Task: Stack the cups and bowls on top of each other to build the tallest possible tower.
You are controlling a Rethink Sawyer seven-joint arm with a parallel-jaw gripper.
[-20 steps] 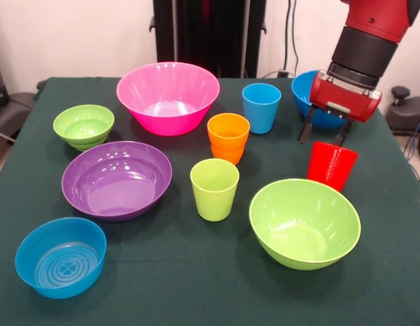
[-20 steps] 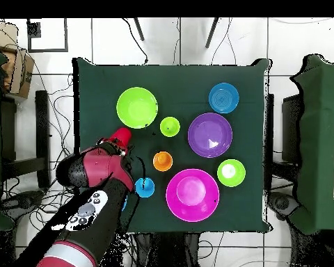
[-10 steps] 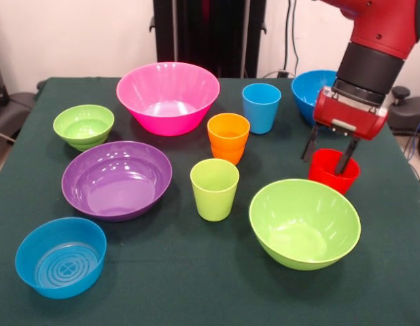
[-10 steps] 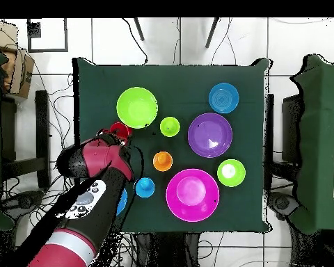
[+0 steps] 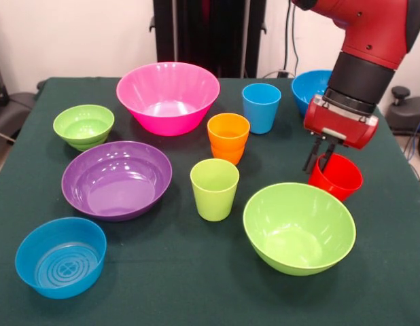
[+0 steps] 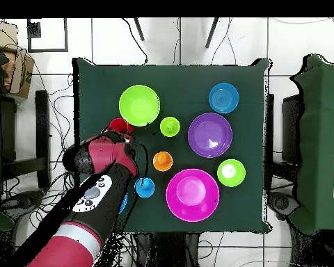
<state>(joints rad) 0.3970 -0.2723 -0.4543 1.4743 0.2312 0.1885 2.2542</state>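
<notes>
Nothing stacked yet: cups and bowls sit apart on the counter (image 5: 176, 272). Pincer (image 5: 320, 157) clenched on rim of red cup (image 5: 336, 178), which tilts just behind the large lime green bowl (image 5: 299, 227); whole tower left to build

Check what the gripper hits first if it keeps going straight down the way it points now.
The red cup. The gripper points down at the cup's near-left rim, fingers close together. Whether one finger already sits inside the cup is unclear, so expect rim or inner wall first.
</notes>
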